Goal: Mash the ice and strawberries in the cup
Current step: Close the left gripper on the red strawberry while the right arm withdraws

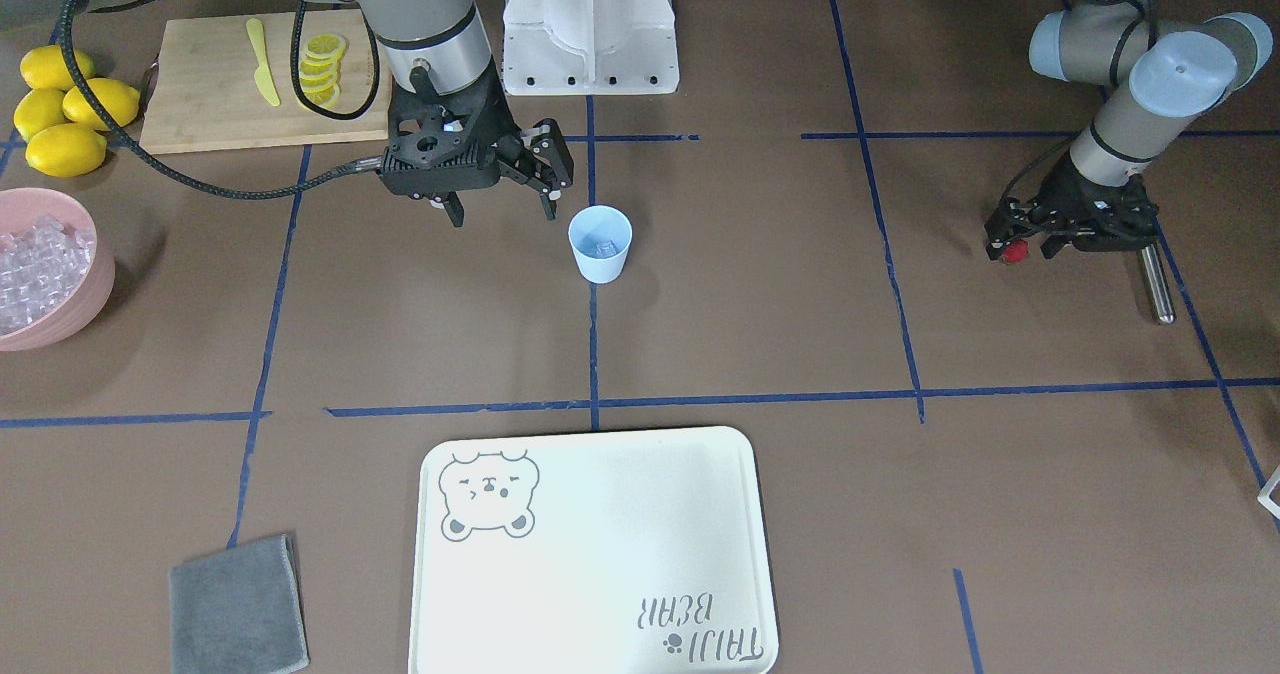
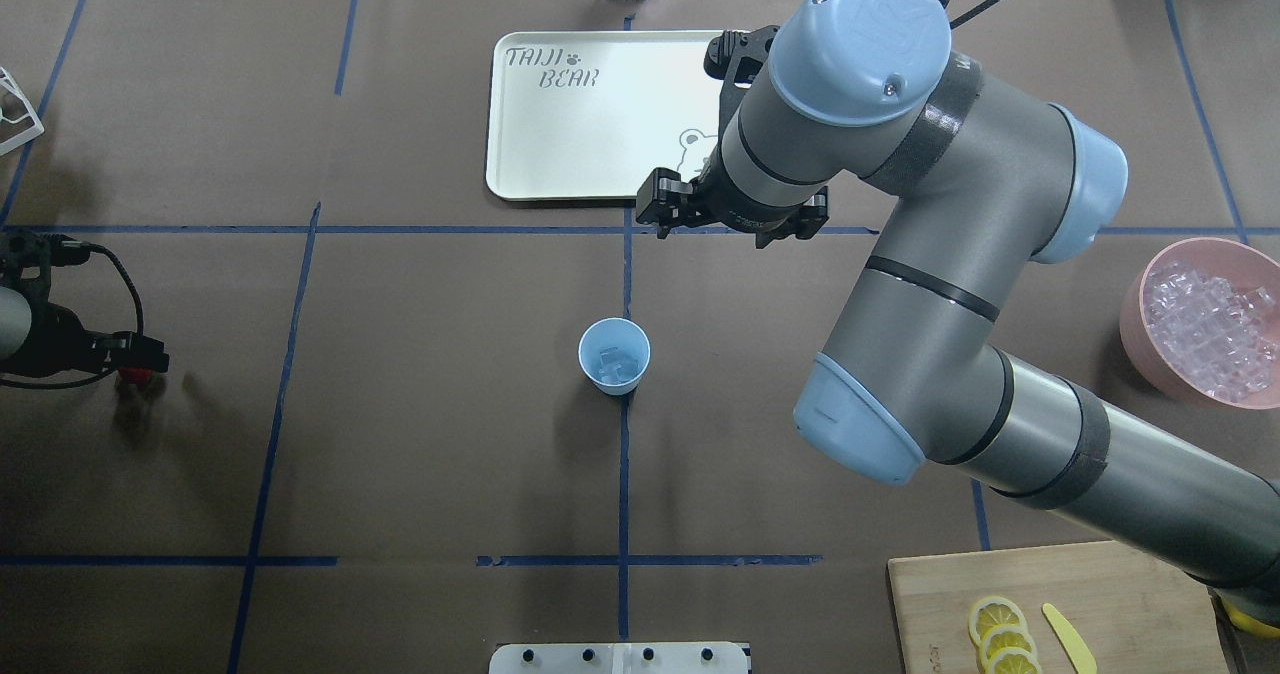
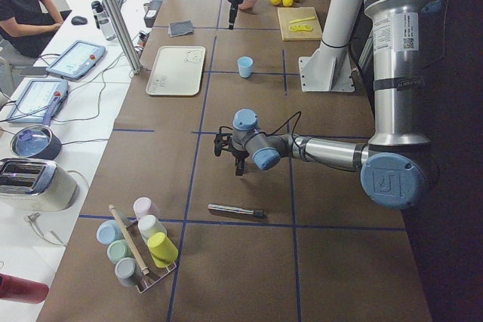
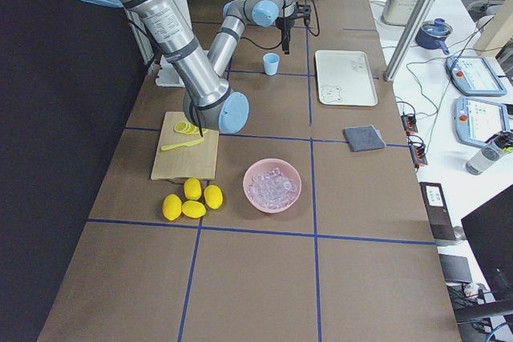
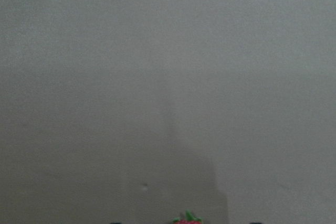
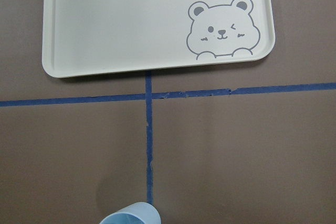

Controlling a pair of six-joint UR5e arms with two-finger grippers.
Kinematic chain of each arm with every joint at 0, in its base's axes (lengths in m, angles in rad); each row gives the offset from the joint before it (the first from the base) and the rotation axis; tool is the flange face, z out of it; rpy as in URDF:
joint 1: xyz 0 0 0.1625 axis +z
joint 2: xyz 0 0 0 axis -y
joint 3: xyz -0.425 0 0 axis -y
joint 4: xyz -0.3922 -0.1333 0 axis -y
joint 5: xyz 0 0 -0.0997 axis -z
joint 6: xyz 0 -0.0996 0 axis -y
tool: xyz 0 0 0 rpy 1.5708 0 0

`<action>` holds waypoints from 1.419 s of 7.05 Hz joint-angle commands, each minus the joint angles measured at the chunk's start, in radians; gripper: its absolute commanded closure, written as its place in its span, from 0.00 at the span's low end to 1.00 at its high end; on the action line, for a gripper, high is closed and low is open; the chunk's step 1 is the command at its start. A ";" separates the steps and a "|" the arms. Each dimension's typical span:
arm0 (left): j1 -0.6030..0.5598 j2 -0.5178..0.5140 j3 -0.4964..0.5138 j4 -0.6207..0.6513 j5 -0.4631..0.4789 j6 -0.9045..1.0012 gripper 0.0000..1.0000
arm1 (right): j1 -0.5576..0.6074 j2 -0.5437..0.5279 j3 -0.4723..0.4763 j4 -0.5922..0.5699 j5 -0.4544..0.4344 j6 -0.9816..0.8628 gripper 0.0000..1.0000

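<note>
One tray point(image 1: 600, 594) is lying nearest you, with a cloth point(image 1: 238, 606) near its corner; neither is taking part. Further in, at mid-table, the cup point(image 1: 598, 266) is standing upright on a tape line, and ice point(image 2: 613, 362) is sitting in its bottom. The right gripper point(image 1: 503, 216) is hanging just beside the cup, on your left of it, with its fingers spread wide and holding nothing. Well apart, on your right, the left gripper point(image 1: 1018, 248) is closing on the strawberry point(image 1: 1016, 252) between its fingertips, low over the table. Whether the berry is touching the surface you cannot tell. A rod point(image 1: 1157, 284) is lying on the table just beside that gripper. At your left edge the bowl point(image 1: 85, 294) is holding more ice. Farthest from you, the board point(image 1: 200, 104) is carrying lemon slices point(image 1: 322, 69) and a knife point(image 1: 262, 74), with lemons point(image 1: 65, 119) beside it.

Judging from this layout, the ice step is looking done and the strawberry step is in hand. The next move is calling for a long carry of the berry across to the cup, a stop squarely over the rim, and a low release. The right gripper is crowding the cup mouth, so you should be watching clearance between the arms. Mashing, probably with the rod, is waiting.
</note>
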 commanded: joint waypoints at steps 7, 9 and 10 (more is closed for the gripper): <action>-0.047 -0.017 -0.318 0.339 -0.105 0.006 1.00 | 0.157 -0.205 0.187 -0.020 0.067 -0.201 0.01; -0.041 -0.318 -0.439 0.783 -0.107 -0.037 1.00 | 0.305 -0.392 0.223 -0.018 0.118 -0.469 0.01; 0.016 -0.495 -0.438 0.917 -0.104 -0.170 1.00 | 0.419 -0.475 0.209 -0.017 0.180 -0.662 0.01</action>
